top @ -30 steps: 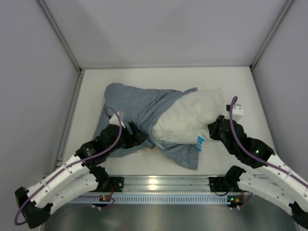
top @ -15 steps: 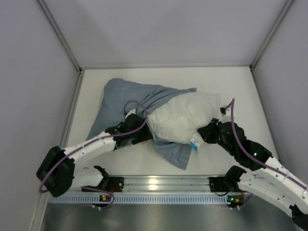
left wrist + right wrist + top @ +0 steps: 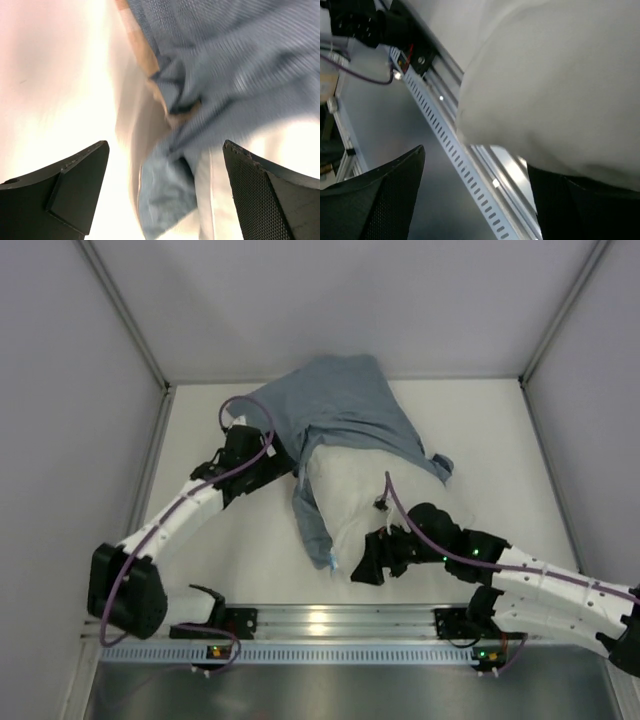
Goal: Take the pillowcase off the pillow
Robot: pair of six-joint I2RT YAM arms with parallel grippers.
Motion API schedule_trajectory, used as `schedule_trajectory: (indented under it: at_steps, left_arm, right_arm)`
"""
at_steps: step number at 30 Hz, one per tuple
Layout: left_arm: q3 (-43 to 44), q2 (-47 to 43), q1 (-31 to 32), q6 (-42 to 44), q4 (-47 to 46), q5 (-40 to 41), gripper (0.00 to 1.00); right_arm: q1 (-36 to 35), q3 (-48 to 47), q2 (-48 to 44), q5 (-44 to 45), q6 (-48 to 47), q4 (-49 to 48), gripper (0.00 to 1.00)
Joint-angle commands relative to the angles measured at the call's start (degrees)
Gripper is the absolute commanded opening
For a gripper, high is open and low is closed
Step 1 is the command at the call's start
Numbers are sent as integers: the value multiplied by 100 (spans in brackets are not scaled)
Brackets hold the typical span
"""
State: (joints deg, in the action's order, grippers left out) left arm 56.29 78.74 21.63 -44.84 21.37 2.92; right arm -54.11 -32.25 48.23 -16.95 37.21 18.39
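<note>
The blue-grey pillowcase (image 3: 345,400) is bunched over the far end of the white pillow (image 3: 365,505), and one flap hangs down the pillow's left side. The pillow's near end is bare. My left gripper (image 3: 284,456) is at the case's left edge. In the left wrist view it (image 3: 165,145) is open, with blurred blue cloth (image 3: 220,65) and its tan band ahead and a fold between the jaws, touching neither. My right gripper (image 3: 362,566) is at the pillow's near end. In the right wrist view it (image 3: 476,157) is open, the pillow (image 3: 560,75) bulging over its right finger.
The metal rail (image 3: 330,625) that carries the arm bases runs along the near edge, just below the right gripper, and shows as a slotted strip (image 3: 465,170) in the right wrist view. Grey walls (image 3: 90,390) close in the white table (image 3: 480,430) on the left, back and right.
The pillow has swung its bare end toward the near edge and the pillowcase has bunched toward the back wall. The right gripper opened and moved left; the left moved back and opened wider.
</note>
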Motion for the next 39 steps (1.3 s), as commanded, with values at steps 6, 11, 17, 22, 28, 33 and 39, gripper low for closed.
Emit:
schedule_trajectory:
  at_steps: [6, 11, 17, 22, 28, 33, 39]
  left_arm:
    - [-900, -3109, 8, 45, 535, -928, 99]
    - [-1199, -3426, 280, -244, 483, -1874, 95]
    - [-1402, -3409, 658, -262, 483, -1672, 94]
    - [-1498, -3479, 1158, -358, 483, -1373, 94]
    - [-1534, -3681, 1361, -429, 491, -1259, 94]
    - [-1376, -3752, 1397, -333, 509, -1381, 94]
    - [-1191, -3725, 1590, -271, 526, -1478, 94]
  right_arm:
    - [-592, -1080, -770, 821, -654, 198, 82]
    - [-540, -1933, -991, 4007, -338, 1665, 84]
    - [662, -2329, -394, 5247, -197, 1931, 83]
    - [2359, -2409, 721, 4701, -451, 1905, 82]
    - [2677, -1612, 1478, 3824, -513, 1247, 79]
    - [1321, -880, 1759, 3400, -110, 185, 76]
    - [-142, -721, 2646, 1364, 409, -2632, 76]
